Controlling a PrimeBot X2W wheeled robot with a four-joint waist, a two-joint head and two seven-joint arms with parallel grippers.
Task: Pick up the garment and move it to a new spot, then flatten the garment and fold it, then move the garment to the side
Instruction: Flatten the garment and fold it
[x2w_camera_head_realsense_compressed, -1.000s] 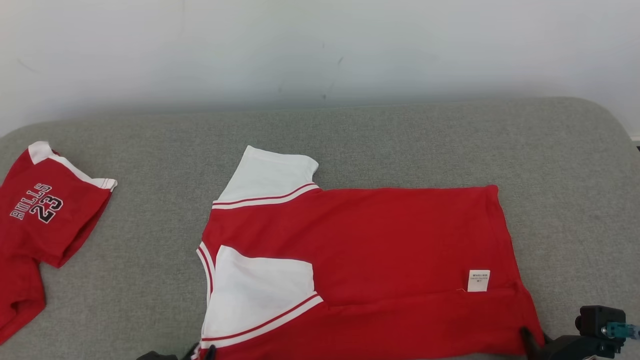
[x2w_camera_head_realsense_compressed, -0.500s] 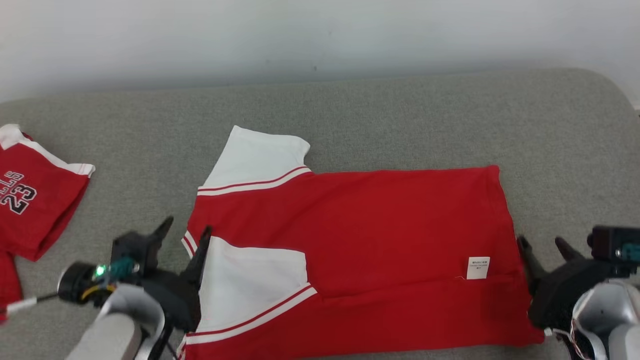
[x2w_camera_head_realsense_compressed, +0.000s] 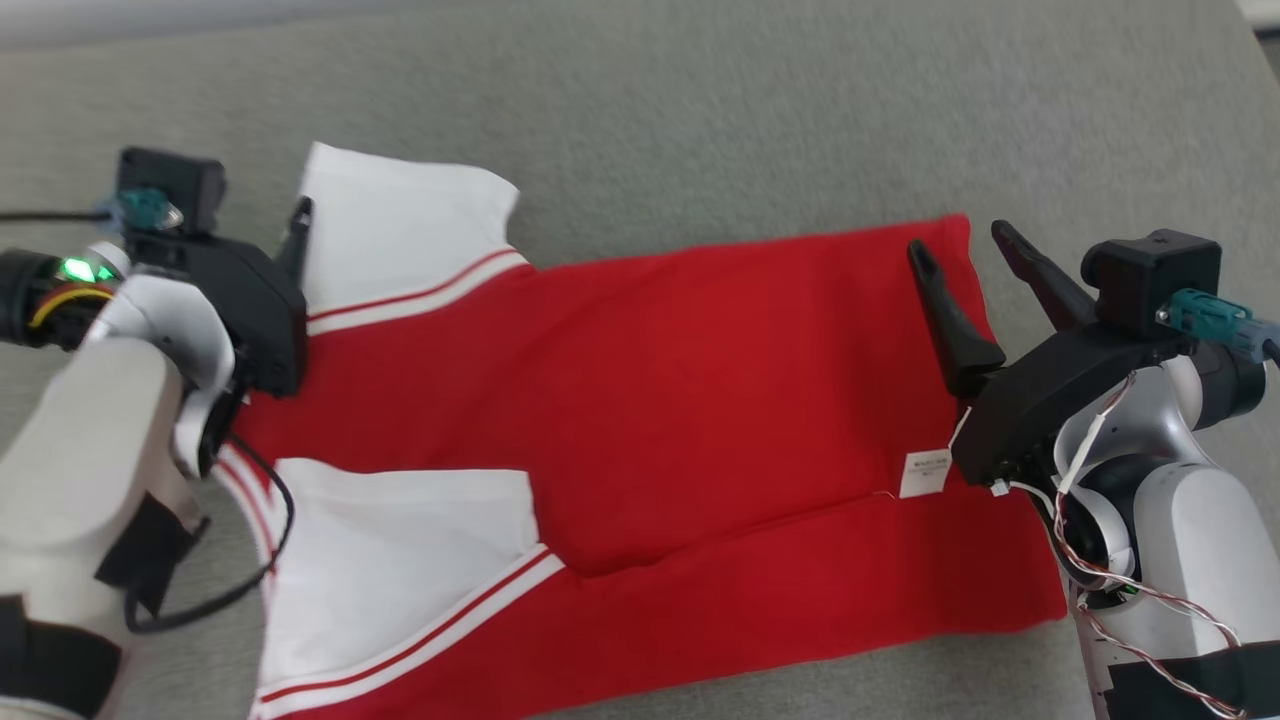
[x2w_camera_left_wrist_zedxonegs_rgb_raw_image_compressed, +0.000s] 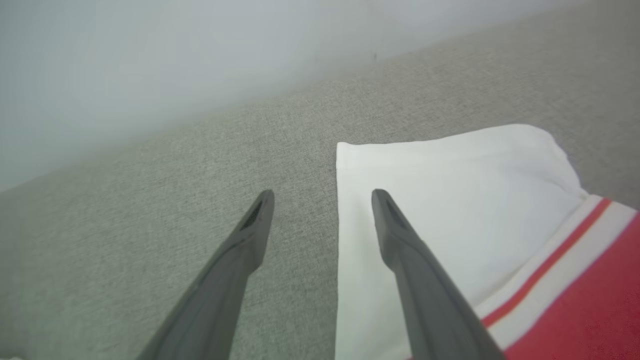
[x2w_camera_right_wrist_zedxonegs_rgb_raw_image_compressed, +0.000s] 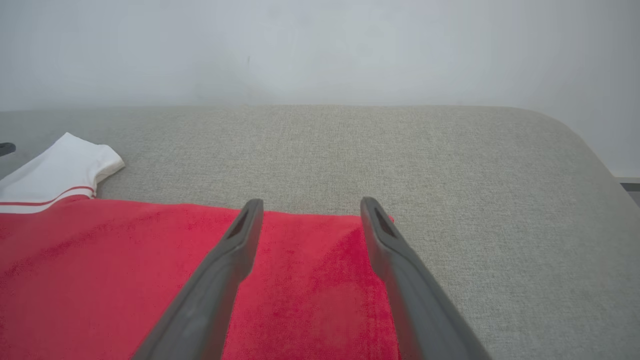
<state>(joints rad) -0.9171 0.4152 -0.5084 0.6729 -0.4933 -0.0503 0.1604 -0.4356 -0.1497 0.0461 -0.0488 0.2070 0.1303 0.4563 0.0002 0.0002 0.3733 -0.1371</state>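
The garment (x2w_camera_head_realsense_compressed: 650, 400) is a red jersey with white sleeves, lying spread on the grey padded surface (x2w_camera_head_realsense_compressed: 700, 120). Its near strip is folded over the body, and a white label (x2w_camera_head_realsense_compressed: 927, 473) shows near the right end. My left gripper (x2w_camera_head_realsense_compressed: 280, 215) is open at the far white sleeve (x2w_camera_left_wrist_zedxonegs_rgb_raw_image_compressed: 450, 200). In the left wrist view the left gripper (x2w_camera_left_wrist_zedxonegs_rgb_raw_image_compressed: 322, 195) has one finger over the sleeve's edge and the other over bare grey fabric. My right gripper (x2w_camera_head_realsense_compressed: 958, 238) is open above the garment's far right corner (x2w_camera_right_wrist_zedxonegs_rgb_raw_image_compressed: 325, 260), with nothing between its fingers (x2w_camera_right_wrist_zedxonegs_rgb_raw_image_compressed: 240, 240).
The grey surface (x2w_camera_right_wrist_zedxonegs_rgb_raw_image_compressed: 400, 145) stretches beyond the garment to a pale wall (x2w_camera_right_wrist_zedxonegs_rgb_raw_image_compressed: 320, 50). Its rounded right edge (x2w_camera_right_wrist_zedxonegs_rgb_raw_image_compressed: 595, 150) lies a little past my right gripper. Bare grey fabric lies behind and to the right of the jersey.
Both grippers have opened, let go of the garment's near edge and moved to its far side. The head camera has tilted down, so the other red jersey at the left has left the view.
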